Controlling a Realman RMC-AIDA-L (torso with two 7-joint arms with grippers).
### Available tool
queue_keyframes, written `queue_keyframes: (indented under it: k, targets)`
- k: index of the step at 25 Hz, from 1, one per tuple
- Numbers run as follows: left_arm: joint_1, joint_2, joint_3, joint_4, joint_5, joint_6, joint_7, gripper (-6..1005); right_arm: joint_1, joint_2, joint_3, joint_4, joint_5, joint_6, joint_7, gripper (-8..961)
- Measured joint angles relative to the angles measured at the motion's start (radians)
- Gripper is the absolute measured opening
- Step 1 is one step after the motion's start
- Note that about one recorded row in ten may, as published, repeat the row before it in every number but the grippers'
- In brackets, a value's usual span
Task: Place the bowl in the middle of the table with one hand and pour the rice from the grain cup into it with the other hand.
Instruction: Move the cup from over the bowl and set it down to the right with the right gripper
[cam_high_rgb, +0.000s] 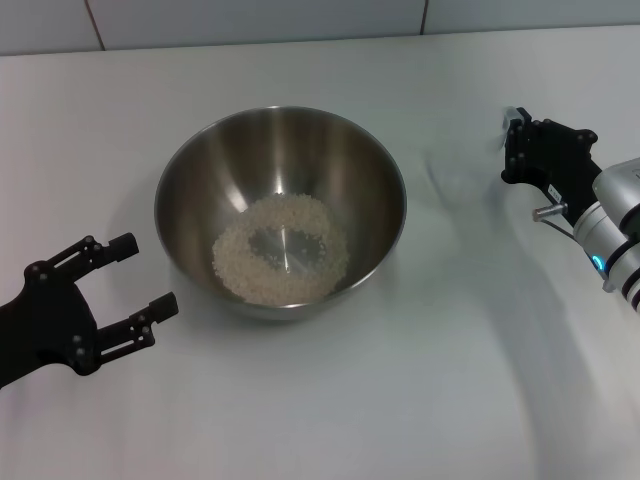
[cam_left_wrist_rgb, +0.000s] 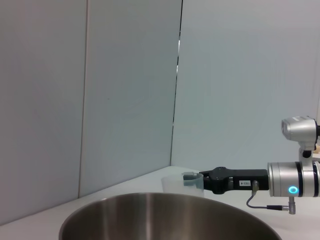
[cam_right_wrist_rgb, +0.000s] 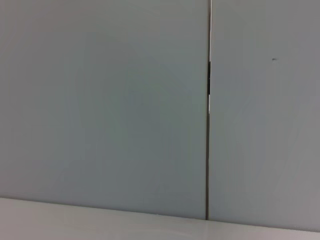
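Bowl: we see the large round stainless-steel mixing bowl (cam_high_rgb: 280, 210) standing upright near the middle of the plain white matte table (cam_high_rgb: 330, 420).
Rice: the pale cream grains of rice (cam_high_rgb: 281, 251) lie in a loose ring on the bowl's floor, so we judge the pour done.
Grain cup: the small clear plastic cup (cam_left_wrist_rgb: 182, 184) stands upright on the table well to the right of the bowl, and looks empty as far as we can tell.
Right gripper: our black two-finger right gripper (cam_high_rgb: 512, 143) is at the cup; we cannot tell whether it grips or has let go.
Left gripper: our left gripper (cam_high_rgb: 145, 276) hangs just left of the bowl, fingers spread wide, holding nothing.
Step in hand: we judge this the setting-down of the cup.
Next move: freeing the cup without tipping it, then drawing both arms clear.
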Motion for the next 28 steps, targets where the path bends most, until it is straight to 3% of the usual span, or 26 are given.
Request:
queue_keyframes:
  k: [7, 15, 26, 28]
  targets:
    - [0.0, 0.001, -0.008, 0.0, 0.0, 0.009, 0.0, 816, -0.002, 0.0, 0.0, 0.003, 0.0, 0.002, 0.007, 38]
    - [0.001, 0.002, -0.009, 0.0, 0.0, 0.009, 0.0, 816, -0.01, -0.001, 0.0, 0.012, 0.0, 0.018, 0.013, 238]
    - [0.002, 0.002, -0.009, 0.0, 0.0, 0.009, -0.005, 816, -0.017, -0.006, -0.002, 0.008, 0.0, 0.035, 0.05, 667]
    - [0.002, 0.002, -0.009, 0.0, 0.0, 0.009, -0.005, 816, -0.02, -0.006, -0.002, 0.01, 0.0, 0.033, 0.05, 667]
